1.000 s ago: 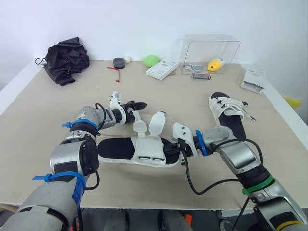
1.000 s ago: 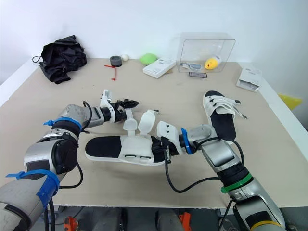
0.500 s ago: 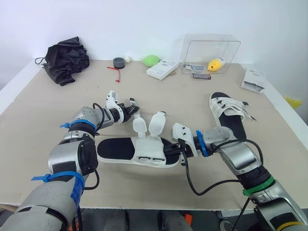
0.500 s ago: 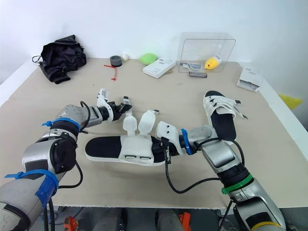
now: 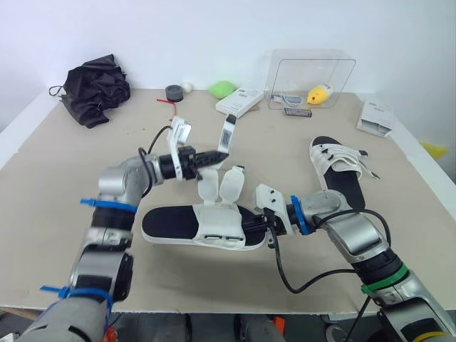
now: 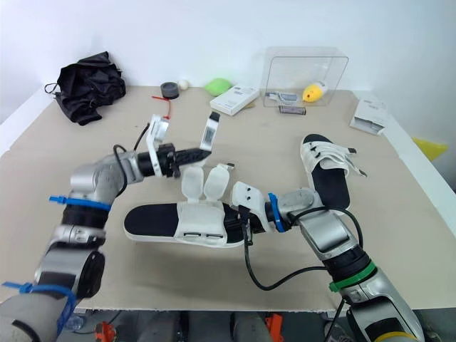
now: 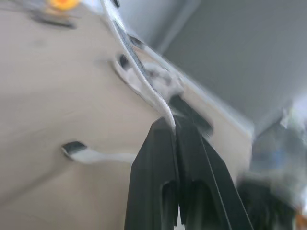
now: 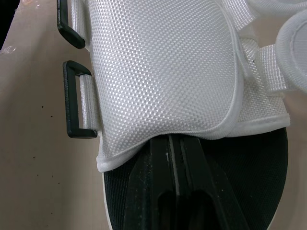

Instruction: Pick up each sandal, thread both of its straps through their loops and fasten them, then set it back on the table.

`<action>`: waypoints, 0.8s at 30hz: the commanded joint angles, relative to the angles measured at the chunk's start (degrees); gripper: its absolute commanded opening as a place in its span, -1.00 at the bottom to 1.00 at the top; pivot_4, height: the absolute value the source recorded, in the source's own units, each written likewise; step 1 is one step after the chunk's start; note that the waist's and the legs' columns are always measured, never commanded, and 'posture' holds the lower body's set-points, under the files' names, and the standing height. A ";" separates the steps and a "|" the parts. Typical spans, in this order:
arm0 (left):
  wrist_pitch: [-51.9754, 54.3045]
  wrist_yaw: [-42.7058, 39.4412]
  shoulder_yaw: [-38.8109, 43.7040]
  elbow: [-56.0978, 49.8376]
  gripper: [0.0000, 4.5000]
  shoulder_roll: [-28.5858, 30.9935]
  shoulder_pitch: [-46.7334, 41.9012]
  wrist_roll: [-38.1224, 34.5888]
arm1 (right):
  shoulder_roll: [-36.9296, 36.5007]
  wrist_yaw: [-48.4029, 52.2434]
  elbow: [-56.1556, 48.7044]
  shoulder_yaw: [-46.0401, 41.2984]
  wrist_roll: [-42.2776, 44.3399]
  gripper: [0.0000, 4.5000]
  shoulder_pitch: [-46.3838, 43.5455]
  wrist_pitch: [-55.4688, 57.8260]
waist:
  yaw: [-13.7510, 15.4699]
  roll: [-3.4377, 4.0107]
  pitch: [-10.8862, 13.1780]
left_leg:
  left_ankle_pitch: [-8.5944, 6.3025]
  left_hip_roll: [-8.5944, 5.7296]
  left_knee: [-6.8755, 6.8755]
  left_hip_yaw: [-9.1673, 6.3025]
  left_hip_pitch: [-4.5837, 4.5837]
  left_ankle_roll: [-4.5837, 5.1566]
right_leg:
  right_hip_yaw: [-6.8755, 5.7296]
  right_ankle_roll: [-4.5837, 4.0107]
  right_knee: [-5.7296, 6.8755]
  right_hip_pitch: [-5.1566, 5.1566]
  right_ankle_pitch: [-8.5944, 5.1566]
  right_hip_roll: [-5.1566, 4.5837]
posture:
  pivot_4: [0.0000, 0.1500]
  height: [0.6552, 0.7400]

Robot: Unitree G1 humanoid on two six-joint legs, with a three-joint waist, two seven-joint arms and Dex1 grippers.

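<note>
Silver-grey jointed left arm (image 5: 121,184) and right arm (image 5: 350,235) wore blue bands (image 5: 107,204), right one also had a green ring (image 5: 381,278), black cables (image 5: 278,263) looped off both wrists, white camera blocks (image 5: 266,196) sat there, left hand (image 7: 172,123) and right hand (image 8: 175,143) had slim black fingers (image 8: 153,191).

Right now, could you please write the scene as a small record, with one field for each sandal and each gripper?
near sandal: held a little above the table, black footbed up
loops: two, black, both empty
left gripper: shut on one strap, lifted above the sandal
right gripper: shut, tips tucked under the white upper
far sandal: on the table at the robot's right, straps across it
</note>
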 commanded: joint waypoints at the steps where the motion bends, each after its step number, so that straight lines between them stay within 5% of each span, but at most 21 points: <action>1: -14.11 -8.93 -3.26 -9.76 -0.98 3.17 4.97 2.51 | -0.94 0.71 1.72 3.28 -1.09 -1.00 2.92 2.64 | 0.16 -0.01 0.00 | 0.00 0.01 0.01 -0.02 -0.01 0.00 | -0.04 -0.02 0.00 0.00 0.00 0.00 | 1.00 1.00; 5: -36.12 -19.11 -7.29 -16.26 -0.98 5.30 10.85 6.40 | -1.20 1.08 0.98 3.37 -1.01 -1.00 3.84 2.72 | 0.53 -0.01 0.00 | 0.00 0.08 0.02 0.01 0.02 0.00 | -0.03 -0.05 -0.01 0.05 -0.03 -0.07 | 1.00 1.00; 12: -67.67 -26.80 -7.99 -8.87 -0.98 4.75 9.22 9.47 | -1.15 1.14 0.80 3.88 -1.09 -1.00 3.74 2.74 | 0.67 -0.01 0.00 | 0.01 0.07 0.23 0.21 0.01 0.07 | -0.09 -0.06 -0.04 0.14 -0.08 -0.05 | 1.00 1.00; 22: -88.74 -30.26 -16.00 -4.28 -0.98 13.47 9.20 0.67 | -1.52 1.81 0.96 4.18 -1.36 -1.00 3.78 2.34 | 0.61 0.00 -0.01 | -0.18 0.15 0.23 0.02 -0.02 0.39 | -0.06 0.00 -0.02 0.14 -0.27 -0.05 | 1.00 1.00; 24: -88.78 -30.26 -16.10 -3.32 -0.72 13.41 8.85 0.19 | -1.34 1.80 1.21 4.27 -1.43 -1.00 3.55 2.22 | 0.59 0.00 -0.01 | -0.18 0.14 0.30 0.02 -0.02 0.39 | -0.07 0.03 -0.02 0.18 -0.28 -0.07 | 1.00 1.00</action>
